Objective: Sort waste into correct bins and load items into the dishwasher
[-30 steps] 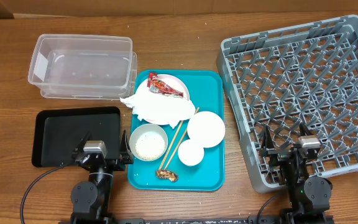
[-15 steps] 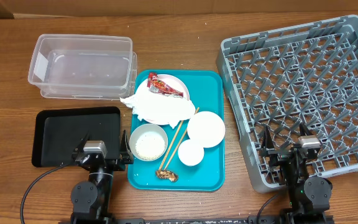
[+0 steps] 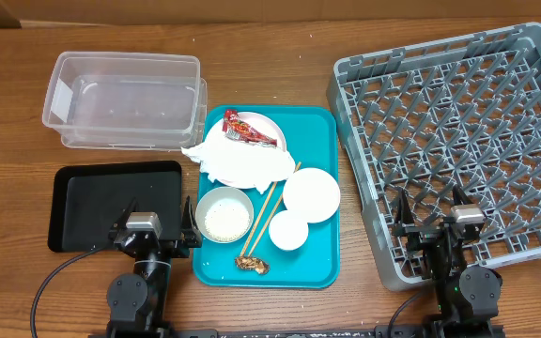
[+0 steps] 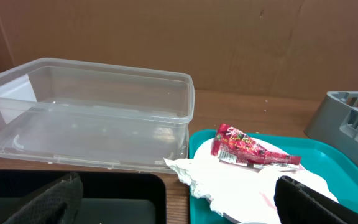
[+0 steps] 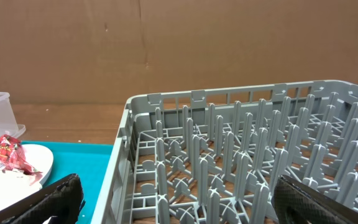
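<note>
A teal tray (image 3: pixel 322 178) holds a pink plate (image 3: pixel 272 130) with a red wrapper (image 3: pixel 248 129) and a crumpled white napkin (image 3: pixel 236 161), a bowl (image 3: pixel 224 215), two white dishes (image 3: pixel 311 194) (image 3: pixel 289 230), chopsticks (image 3: pixel 270 210) and a brown scrap (image 3: pixel 252 265). The wrapper (image 4: pixel 247 146) and napkin (image 4: pixel 229 180) show in the left wrist view. The grey dishwasher rack (image 3: pixel 458 131) is at the right, also in the right wrist view (image 5: pixel 241 155). My left gripper (image 3: pixel 156 233) is open near the tray's left front. My right gripper (image 3: pixel 432 225) is open over the rack's front edge.
A clear plastic bin (image 3: pixel 125 99) stands at the back left, also in the left wrist view (image 4: pixel 86 112). A black tray (image 3: pixel 87 192) lies in front of it. A cardboard wall backs the table.
</note>
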